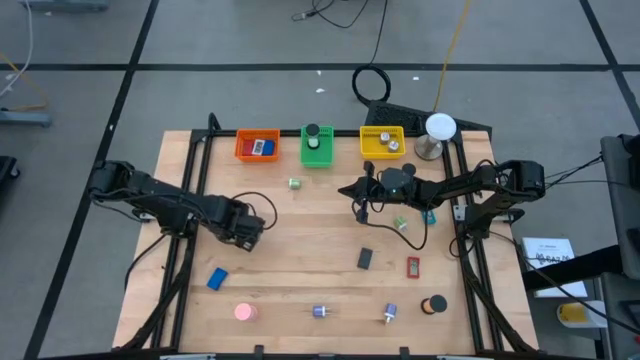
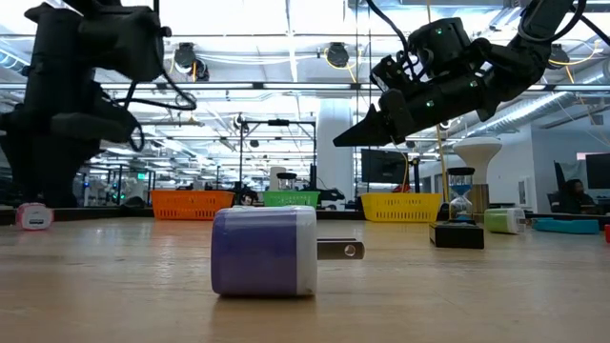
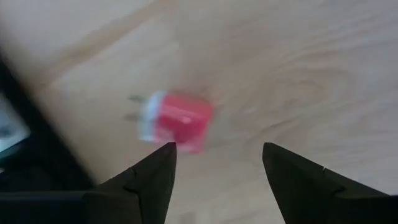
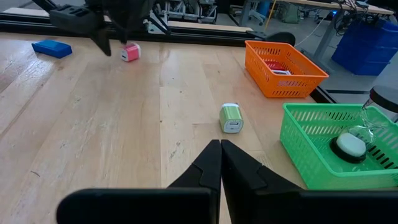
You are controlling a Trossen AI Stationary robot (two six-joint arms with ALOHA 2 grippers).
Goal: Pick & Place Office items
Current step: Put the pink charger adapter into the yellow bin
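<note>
Left gripper (image 3: pixel 214 177) hangs jaws apart right over a pink plug (image 3: pixel 177 121) on the table (image 1: pixel 300 260). Right gripper (image 4: pixel 221 163) has jaws together mid-table, a green plug (image 4: pixel 231 117) just ahead, other bits scattered along the front.

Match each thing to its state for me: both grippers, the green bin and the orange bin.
Things:
1. left gripper
2. right gripper
3. green bin
4. orange bin

States:
A. shut, empty
B. holds a black round piece
C. open, over a pink charger
D. holds red and blue pieces

Pairs: 1-C, 2-A, 3-B, 4-D
</note>
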